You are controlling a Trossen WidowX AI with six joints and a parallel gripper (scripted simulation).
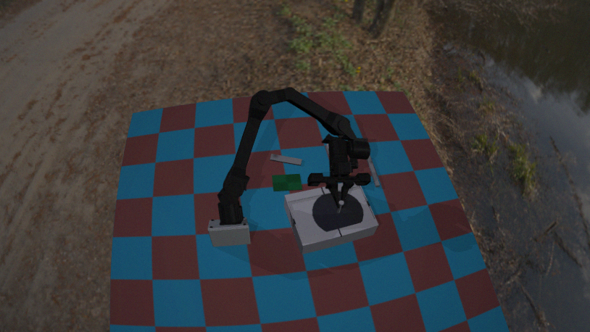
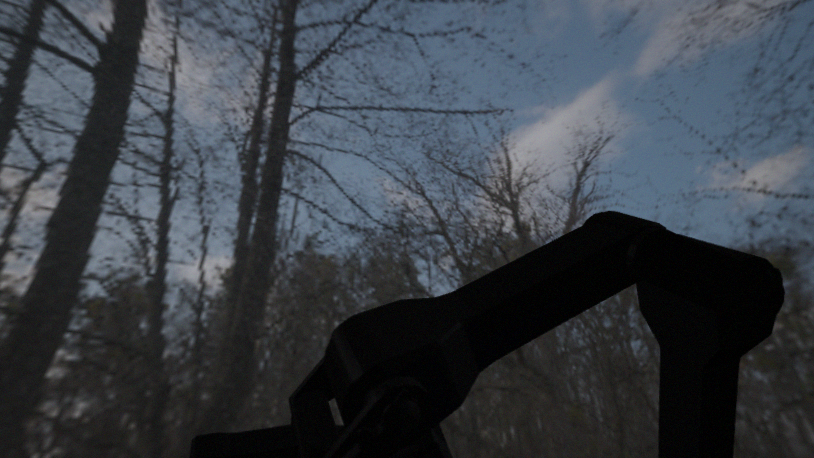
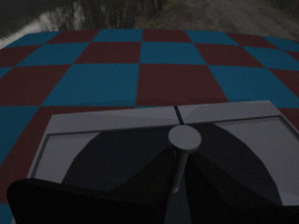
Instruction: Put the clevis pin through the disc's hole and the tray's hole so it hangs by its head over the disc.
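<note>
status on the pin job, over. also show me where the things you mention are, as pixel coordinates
Gripper (image 1: 338, 202) (image 3: 179, 154) shut on pin (image 1: 341, 203) (image 3: 184, 138), head up, over disc (image 1: 323, 214) (image 3: 103, 162). Disc in tray (image 1: 305, 233) (image 3: 98, 119). Nothing seen blocking. Fingers hide disc's hole.

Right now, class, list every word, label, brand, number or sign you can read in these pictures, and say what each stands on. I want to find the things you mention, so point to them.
There are none to read. No lettering or numbers show on the rimmed tray (image 1: 307, 225) (image 3: 64, 147), the dark disc (image 1: 350, 217) (image 3: 98, 159), the green patch (image 1: 286, 182) or the arm's base (image 1: 229, 237).
</note>
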